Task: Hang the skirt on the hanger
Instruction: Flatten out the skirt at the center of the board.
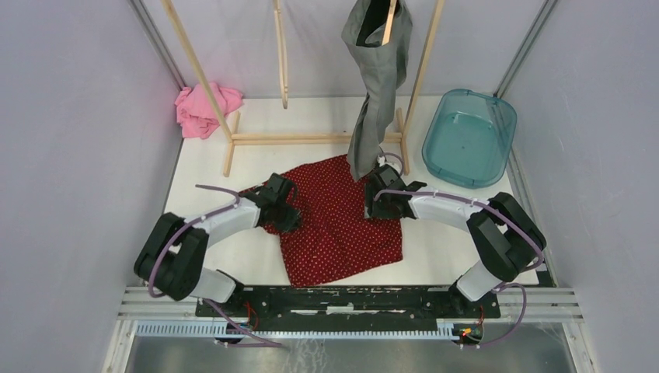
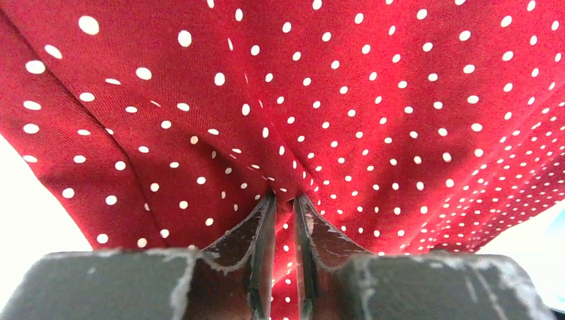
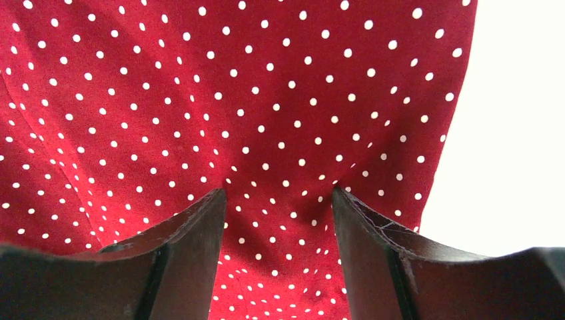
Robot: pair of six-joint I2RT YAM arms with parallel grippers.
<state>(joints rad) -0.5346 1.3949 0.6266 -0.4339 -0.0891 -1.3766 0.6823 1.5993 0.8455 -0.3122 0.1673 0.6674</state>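
Observation:
A red skirt with white dots lies spread on the white table between the two arms. My left gripper sits on its left edge; in the left wrist view the jaws are shut on a pinched fold of the skirt. My right gripper is at the skirt's upper right part; in the right wrist view the jaws stand open, tips pressed on the flat cloth. An empty wooden hanger hangs on the wooden rack at the back.
A grey garment hangs on a second hanger on the rack, its hem just above the right gripper. A pink cloth lies at the back left. A teal plastic tub stands at the back right.

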